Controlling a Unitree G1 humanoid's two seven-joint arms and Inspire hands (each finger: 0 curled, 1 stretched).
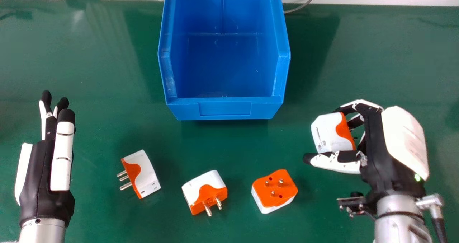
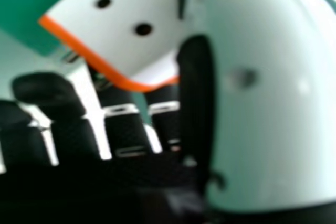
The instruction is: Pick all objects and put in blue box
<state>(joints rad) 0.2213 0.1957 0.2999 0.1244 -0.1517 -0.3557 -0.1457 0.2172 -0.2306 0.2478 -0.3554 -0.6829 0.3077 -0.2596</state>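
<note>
1. Nearest the head camera, we have our right hand (image 1: 382,146) over the right part of the green table (image 1: 89,103). Its fingers and thumb (image 2: 273,103) are closed around a white and orange plug adapter (image 1: 328,133), with the pins toward the palm.
2. In the right hand view, we see two dark holes in that adapter's white face, beside the thumb.
3. We have our left hand (image 1: 43,164) at the head view's left, its fingers straight, apart from the adapters.
4. We see three more on the table, well apart: the left adapter (image 1: 145,174) has pins pointing left, the middle adapter (image 1: 211,191) has pins toward us, and the right adapter (image 1: 274,191) has pins up.
5. Beyond them, we see the blue box (image 1: 225,109) near the middle, a grey cable (image 1: 304,6) behind its right side.
</note>
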